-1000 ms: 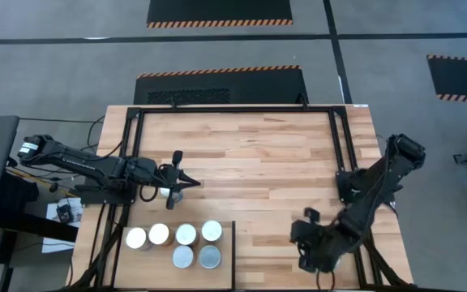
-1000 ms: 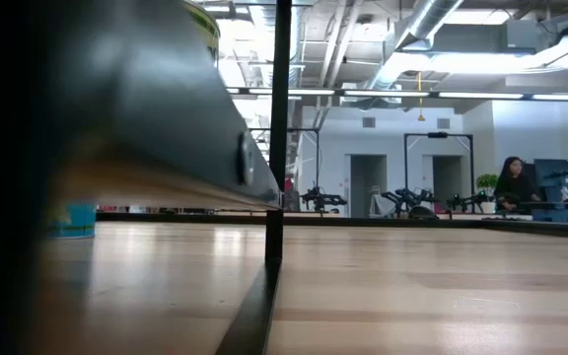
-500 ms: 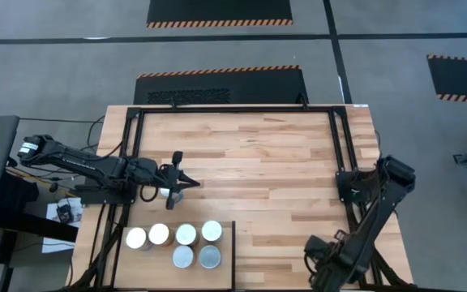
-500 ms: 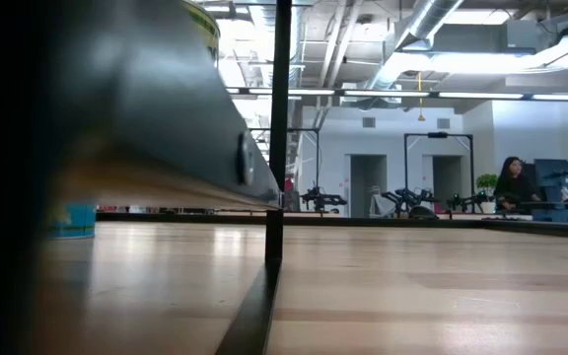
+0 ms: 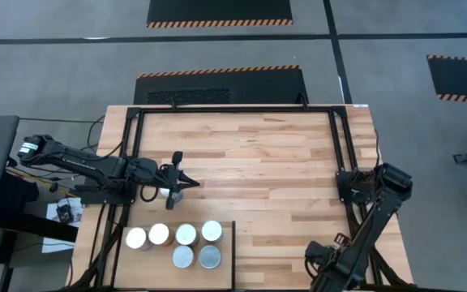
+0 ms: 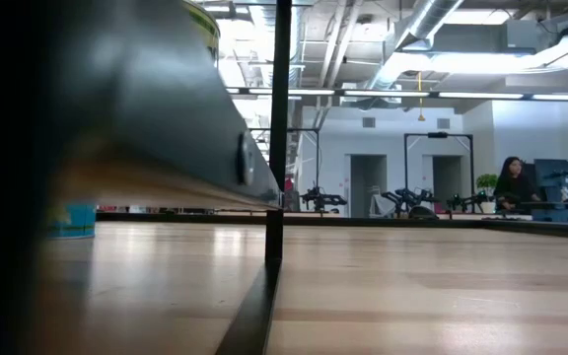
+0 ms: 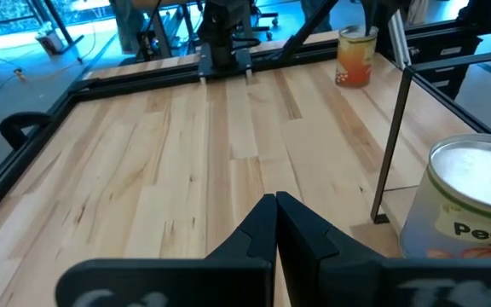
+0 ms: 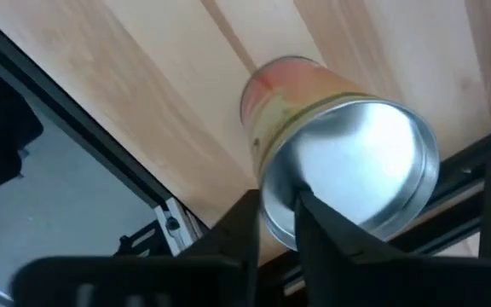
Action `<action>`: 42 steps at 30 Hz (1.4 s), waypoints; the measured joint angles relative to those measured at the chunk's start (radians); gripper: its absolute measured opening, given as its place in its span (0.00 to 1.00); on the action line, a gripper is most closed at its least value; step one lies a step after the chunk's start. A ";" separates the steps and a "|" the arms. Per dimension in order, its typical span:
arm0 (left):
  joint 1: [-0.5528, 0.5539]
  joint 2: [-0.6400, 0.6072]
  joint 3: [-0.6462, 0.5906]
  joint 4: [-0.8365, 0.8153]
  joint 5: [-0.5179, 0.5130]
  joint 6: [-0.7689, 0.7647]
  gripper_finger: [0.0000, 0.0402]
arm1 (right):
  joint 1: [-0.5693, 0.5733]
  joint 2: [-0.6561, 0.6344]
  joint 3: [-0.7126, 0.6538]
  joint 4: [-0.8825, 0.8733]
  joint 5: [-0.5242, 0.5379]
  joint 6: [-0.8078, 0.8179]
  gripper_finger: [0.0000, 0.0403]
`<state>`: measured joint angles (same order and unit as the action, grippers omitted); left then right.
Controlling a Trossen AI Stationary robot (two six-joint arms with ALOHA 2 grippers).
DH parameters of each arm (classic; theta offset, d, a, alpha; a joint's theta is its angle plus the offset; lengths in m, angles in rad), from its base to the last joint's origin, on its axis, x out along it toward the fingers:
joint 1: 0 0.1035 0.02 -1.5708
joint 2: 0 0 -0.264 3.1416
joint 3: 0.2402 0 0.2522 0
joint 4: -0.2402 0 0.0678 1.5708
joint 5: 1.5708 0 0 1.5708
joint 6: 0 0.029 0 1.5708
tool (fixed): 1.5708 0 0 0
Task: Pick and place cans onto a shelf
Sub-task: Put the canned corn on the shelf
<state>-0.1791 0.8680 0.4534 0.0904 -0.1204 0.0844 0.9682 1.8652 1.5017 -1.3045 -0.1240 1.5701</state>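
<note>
Several cans (image 5: 186, 234) with pale round tops stand upright on the shelf (image 5: 156, 259) at the table's near left. One of them (image 7: 471, 205) shows close beside the shelf's thin post (image 7: 390, 128). Another can (image 8: 339, 175), orange-labelled with a silver top, stands at the table's near right corner (image 7: 355, 55). My right gripper (image 8: 276, 205) points down over the rim of that can, its fingers a little apart; in the high view it (image 5: 324, 276) hides the can. My left gripper (image 5: 186, 184) hangs shut above the table just beyond the shelf (image 7: 275, 200).
A black rail frame (image 5: 233, 109) runs round the butcher-block table (image 5: 258, 154). A small pale can (image 5: 164, 193) sits half hidden under my left gripper. In the low view the shelf's dark underside (image 6: 166, 128) fills the left. A person (image 6: 513, 182) sits far off.
My right arm has swung toward the table's near right corner and sunk a little, and its gripper has tipped over until it points down. The cans on the shelf stand as before.
</note>
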 joint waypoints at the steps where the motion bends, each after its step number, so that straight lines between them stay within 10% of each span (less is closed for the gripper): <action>1: 0.000 0.000 0.000 -0.001 0.000 -0.001 0.00 | -0.003 0.000 0.000 0.000 0.010 -0.007 0.20; 9: 0.000 0.000 0.000 -0.003 0.000 -0.003 0.00 | -0.054 -0.002 0.000 -0.030 0.049 -0.189 0.02; 24: 0.000 0.000 0.000 -0.003 0.000 -0.002 0.00 | -0.374 -0.097 -0.003 -0.061 0.240 -0.771 0.01; 42: 0.000 0.000 0.000 -0.002 -0.035 -0.011 0.00 | -0.800 -0.077 -0.002 0.520 0.275 -1.585 0.01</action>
<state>-0.1791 0.8678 0.4534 0.0879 -0.1552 0.0734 0.1678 1.7885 1.5002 -0.7848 0.1513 -0.0147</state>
